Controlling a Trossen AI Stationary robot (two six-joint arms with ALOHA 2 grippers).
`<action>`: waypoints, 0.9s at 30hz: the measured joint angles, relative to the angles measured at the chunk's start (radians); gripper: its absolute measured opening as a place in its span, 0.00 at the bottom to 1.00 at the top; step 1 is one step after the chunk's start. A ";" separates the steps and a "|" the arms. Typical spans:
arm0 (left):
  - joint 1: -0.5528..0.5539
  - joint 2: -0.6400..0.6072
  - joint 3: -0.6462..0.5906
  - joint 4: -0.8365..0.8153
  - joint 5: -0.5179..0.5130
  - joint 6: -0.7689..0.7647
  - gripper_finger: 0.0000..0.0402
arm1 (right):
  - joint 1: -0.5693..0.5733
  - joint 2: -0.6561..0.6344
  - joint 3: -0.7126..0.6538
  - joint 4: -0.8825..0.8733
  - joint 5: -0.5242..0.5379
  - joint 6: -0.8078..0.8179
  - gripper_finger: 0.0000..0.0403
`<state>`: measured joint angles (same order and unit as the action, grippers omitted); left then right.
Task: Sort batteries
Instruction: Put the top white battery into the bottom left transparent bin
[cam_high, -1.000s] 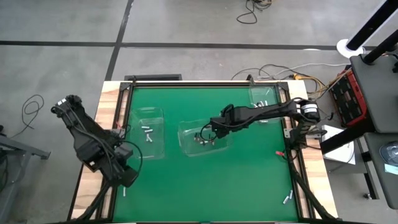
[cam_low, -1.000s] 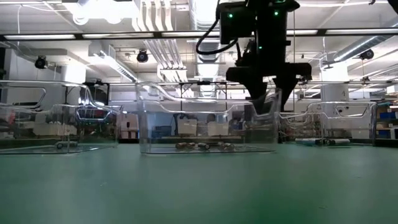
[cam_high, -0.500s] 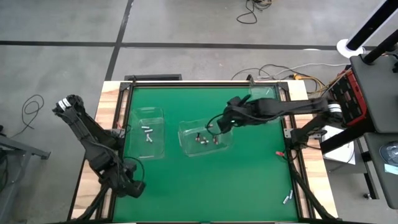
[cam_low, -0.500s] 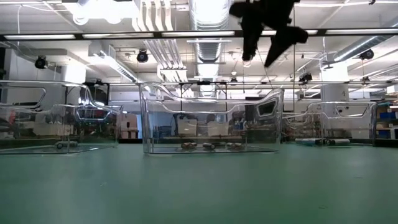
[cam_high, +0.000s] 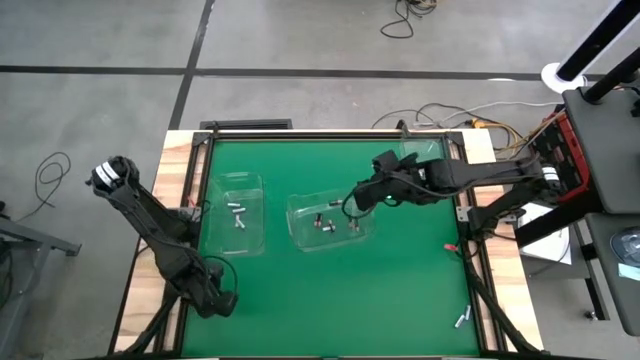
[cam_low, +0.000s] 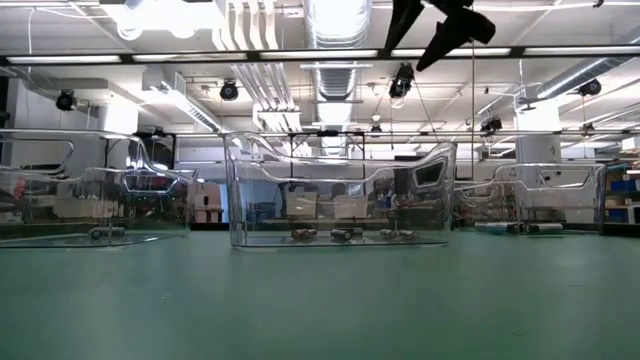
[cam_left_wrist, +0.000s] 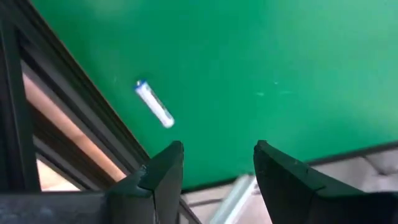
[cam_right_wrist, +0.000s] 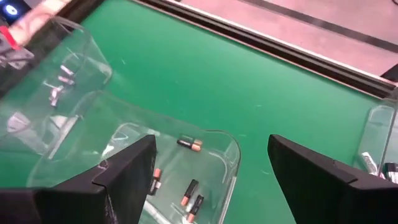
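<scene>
Right gripper (cam_right_wrist: 208, 180) spread wide, holding nothing, above middle clear bin (cam_high: 325, 222) with batteries (cam_right_wrist: 188, 144) beneath the jaws, left gripper (cam_left_wrist: 217, 171) parted over green mat (cam_left_wrist: 280, 68), loose battery (cam_left_wrist: 153, 104) just ahead by black frame rail (cam_left_wrist: 68, 99), left bin (cam_high: 238, 213), ceiling ducts (cam_low: 335, 25) behind.

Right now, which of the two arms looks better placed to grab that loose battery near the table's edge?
The left. Its open gripper is right over the loose battery at the mat's left edge. The right gripper hangs open above the middle bin, far from it.
</scene>
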<state>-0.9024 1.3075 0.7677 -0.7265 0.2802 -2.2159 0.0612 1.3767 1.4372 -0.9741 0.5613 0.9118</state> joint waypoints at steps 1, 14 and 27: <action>0.000 0.015 0.000 0.002 0.000 0.022 0.43 | 0.000 0.010 0.000 0.000 0.000 -0.004 0.74; 0.000 0.236 0.036 0.004 0.157 0.113 0.47 | 0.000 0.104 0.004 0.023 -0.057 -0.007 0.80; 0.002 0.275 -0.056 0.102 0.181 0.148 0.47 | 0.003 0.109 0.013 0.046 -0.072 -0.023 0.78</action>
<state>-0.9005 1.5826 0.7121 -0.6243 0.4616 -2.0676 0.0641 1.4861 1.4498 -0.9285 0.4890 0.8893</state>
